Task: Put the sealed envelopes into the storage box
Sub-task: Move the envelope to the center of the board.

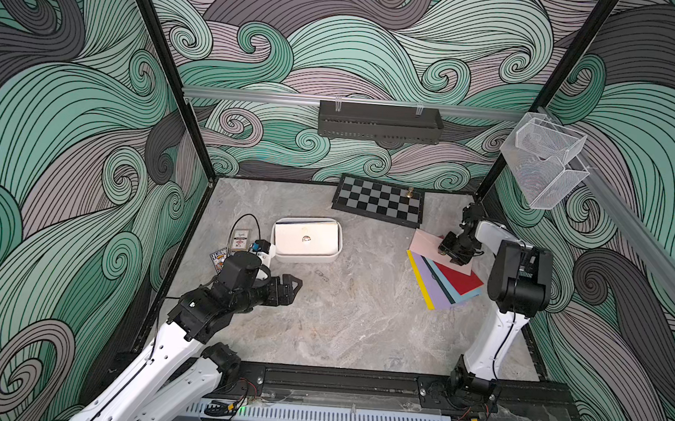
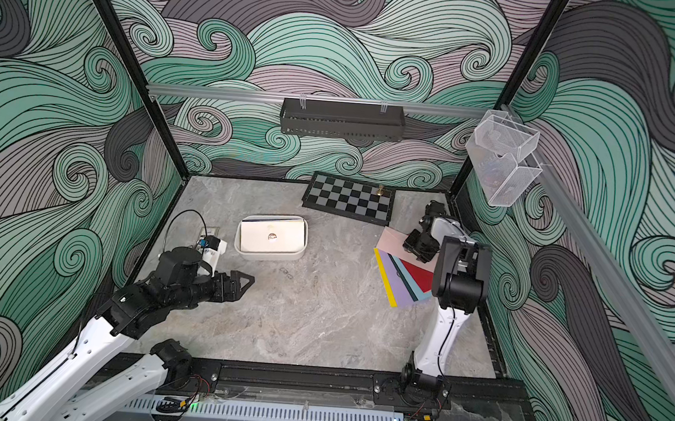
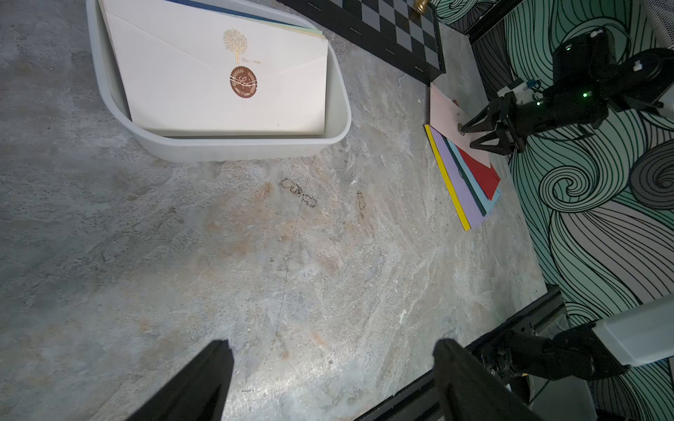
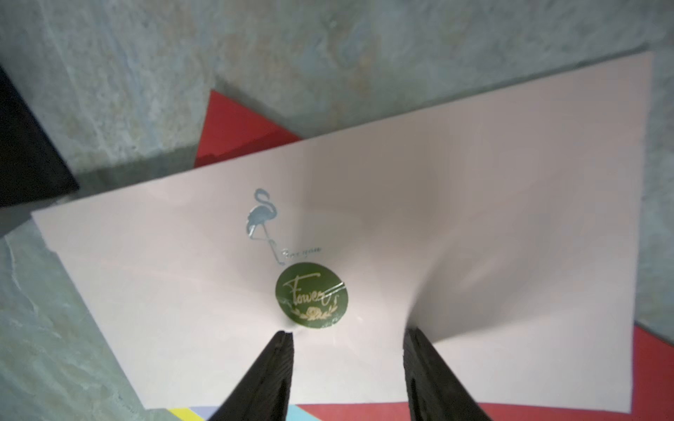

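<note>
While my right claw (image 4: 349, 331), half open, presses the pink envelope (image 4: 474, 182) ungripped, closing could crumple it or drag the red envelope (image 4: 237, 124) beneath.

Box (image 1: 306, 257) set left of centre on table (image 1: 340, 321); envelopes (image 1: 305, 237) stacked in it. Card packs (image 1: 239, 240) lain just left of box. Chessboard (image 1: 379, 201) laid behind, against rear wall. Envelope pile (image 1: 457, 283) fanned at right, near chessboard corner. Tray (image 1: 380, 122) hung on rear wall, bin (image 1: 542, 165) on right wall.
</note>
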Available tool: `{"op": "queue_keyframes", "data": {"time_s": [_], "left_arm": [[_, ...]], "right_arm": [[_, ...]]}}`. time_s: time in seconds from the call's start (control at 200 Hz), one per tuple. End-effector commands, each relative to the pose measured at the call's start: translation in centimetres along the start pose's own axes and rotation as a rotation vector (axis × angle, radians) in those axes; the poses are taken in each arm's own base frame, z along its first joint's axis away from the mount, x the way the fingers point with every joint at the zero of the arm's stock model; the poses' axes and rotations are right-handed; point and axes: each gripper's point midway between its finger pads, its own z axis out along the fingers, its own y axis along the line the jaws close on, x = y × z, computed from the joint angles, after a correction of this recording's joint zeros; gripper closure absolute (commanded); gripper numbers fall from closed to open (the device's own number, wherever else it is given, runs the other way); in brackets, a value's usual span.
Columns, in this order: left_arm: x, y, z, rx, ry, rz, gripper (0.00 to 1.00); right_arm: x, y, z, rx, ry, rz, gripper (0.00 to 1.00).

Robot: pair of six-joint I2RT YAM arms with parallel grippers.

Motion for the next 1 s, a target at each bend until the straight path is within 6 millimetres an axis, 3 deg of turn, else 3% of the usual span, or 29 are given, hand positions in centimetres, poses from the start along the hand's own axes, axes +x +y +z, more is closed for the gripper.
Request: {"op": "queue_keyframes", "data": {"time_s": [0.0,0.185,0.225,0.295,0.335,0.385,0.445,0.67,0.765,0.886,0.996], "left_arm": [[-0.3,-0.4,-0.1,0.024,-0.016,0.012,0.10],[-0.1,-0.6,0.1,0.038,-0.006,0.010,0.10],[0.0,-0.7,0.2,0.041,0.001,0.009,0.10],[-0.1,-0.8,0.1,0.046,-0.002,0.010,0.10],[0.0,-0.8,0.0,0.048,-0.002,0.011,0.10],[-0.1,-0.8,0.0,0.051,-0.008,0.011,0.10],[-0.1,-0.9,-0.1,0.053,-0.007,0.013,0.10],[0.1,-0.9,0.1,0.055,0.003,0.014,0.10],[0.0,-0.9,0.1,0.055,0.003,0.014,0.10],[0.1,-0.9,0.2,0.057,0.010,0.011,0.10],[0.2,-1.0,0.2,0.059,0.011,0.011,0.10]], "right_arm": [[8.2,1.1,0.7,-0.003,0.211,-0.064,0.48],[18.6,5.1,1.2,-0.085,0.362,-0.174,0.46],[19.6,5.2,0.8,-0.019,0.331,-0.242,0.47],[22.5,7.2,-0.1,-0.057,0.344,-0.324,0.48],[23.0,7.9,-1.0,-0.059,0.322,-0.357,0.48],[22.0,8.7,-2.2,-0.061,0.255,-0.378,0.47],[19.4,8.8,-3.5,-0.050,0.166,-0.379,0.46],[7.8,4.6,-5.2,-0.025,0.015,-0.176,0.44],[4.3,2.9,-4.1,0.009,0.006,-0.111,0.43],[3.1,1.5,-1.4,0.032,0.118,-0.035,0.44],[3.9,1.0,0.2,0.051,0.165,-0.024,0.45]]}}
